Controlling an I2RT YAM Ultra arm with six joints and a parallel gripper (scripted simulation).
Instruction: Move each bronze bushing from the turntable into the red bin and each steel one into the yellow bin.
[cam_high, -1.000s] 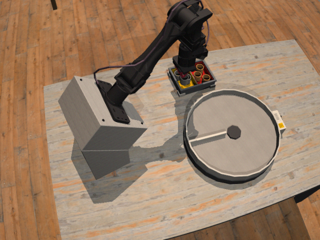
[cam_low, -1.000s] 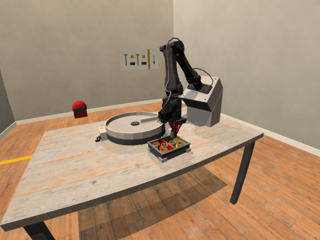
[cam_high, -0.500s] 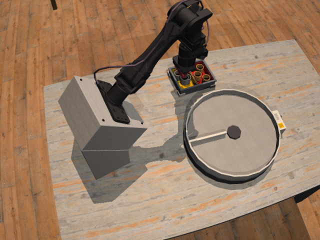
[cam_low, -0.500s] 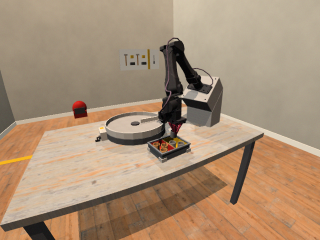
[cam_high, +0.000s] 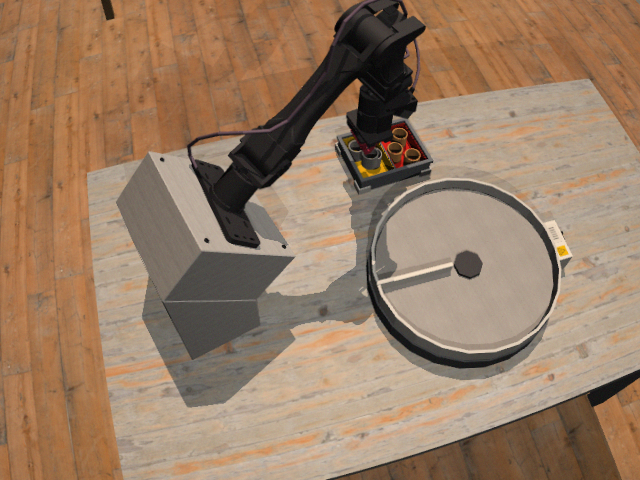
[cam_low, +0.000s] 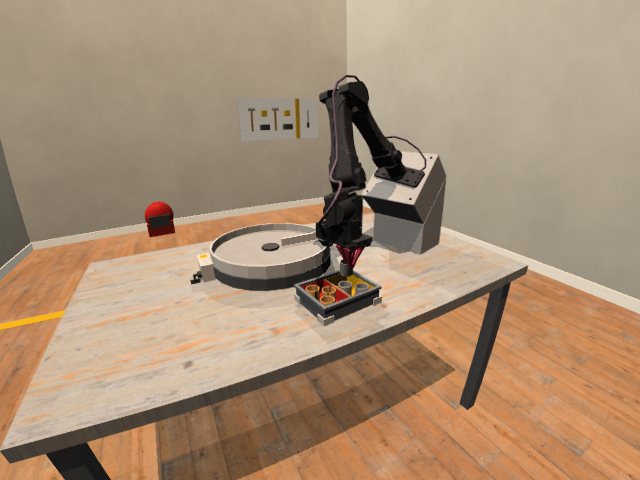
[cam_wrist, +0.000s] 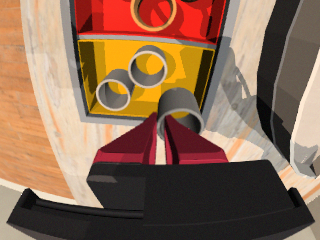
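My gripper (cam_wrist: 160, 118) is shut on the wall of a steel bushing (cam_wrist: 180, 111) and holds it upright just above the yellow bin (cam_wrist: 143, 76). The held bushing also shows in the top view (cam_high: 371, 158) and the exterior view (cam_low: 345, 268). Two steel bushings (cam_wrist: 148, 67) (cam_wrist: 114, 91) stand in the yellow bin. The turntable (cam_high: 465, 268) holds no bushings.
The two bins share one dark tray (cam_high: 383, 153) beside the turntable's rim. A white bar (cam_high: 416, 272) lies on the turntable from rim to black hub (cam_high: 467, 264). The arm's grey pedestal (cam_high: 193, 235) stands at the table's left.
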